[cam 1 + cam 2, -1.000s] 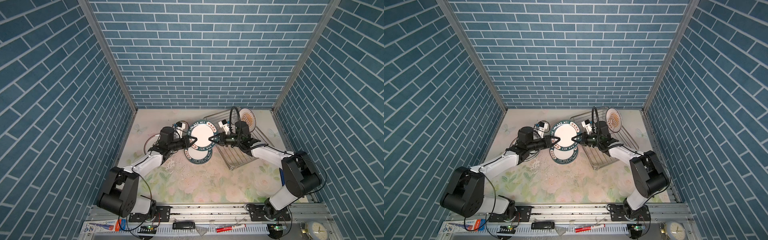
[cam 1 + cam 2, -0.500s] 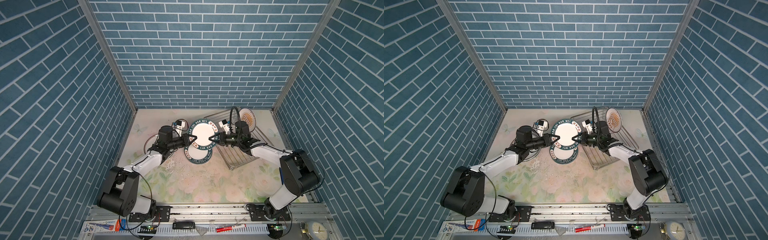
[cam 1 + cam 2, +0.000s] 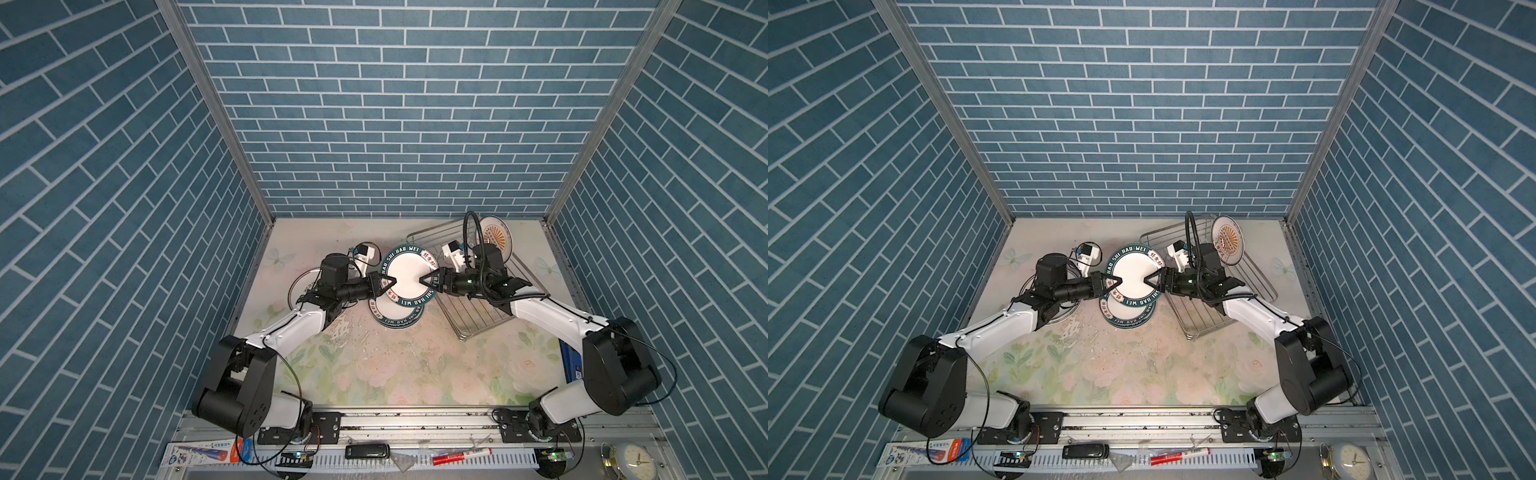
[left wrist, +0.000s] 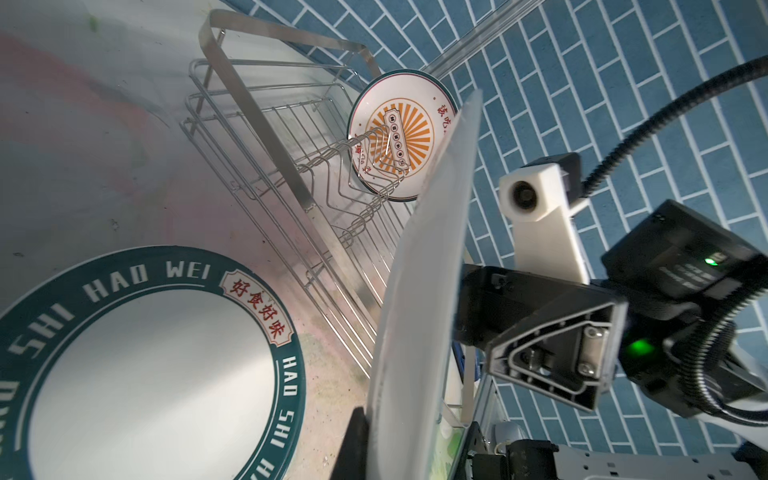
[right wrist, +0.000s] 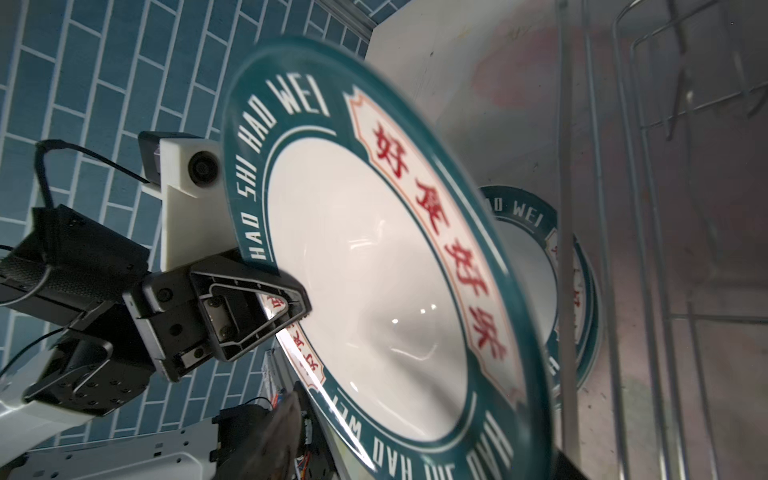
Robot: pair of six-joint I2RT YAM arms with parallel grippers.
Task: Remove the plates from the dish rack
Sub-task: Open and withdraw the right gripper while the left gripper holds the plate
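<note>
A white plate with a dark green lettered rim (image 3: 409,276) (image 3: 1133,278) hangs tilted between both arms, above a stack of like plates (image 3: 395,320) (image 3: 1127,321) on the table. My left gripper (image 3: 384,283) (image 3: 1115,283) (image 4: 411,453) is shut on its left rim; in the left wrist view the plate (image 4: 424,291) is edge-on. My right gripper (image 3: 428,280) (image 3: 1152,280) (image 5: 415,457) is open, its fingers standing off either side of the plate's (image 5: 374,291) right rim. The dish rack (image 3: 478,318) (image 3: 1204,318) (image 4: 266,124) holds one upright orange sunburst plate (image 3: 494,241) (image 3: 1227,246) (image 4: 399,137).
Another plate (image 3: 301,284) lies under the left arm's wrist. The rack's wire side (image 5: 623,249) stands close beside the right gripper. Blue brick walls close in three sides. A marker (image 3: 461,457), a black device (image 3: 368,451) and a clock (image 3: 633,461) lie along the front rail.
My left gripper has closed on the plate's left rim. My right gripper, shut on the right rim a second ago, has opened. The plate has barely moved.
</note>
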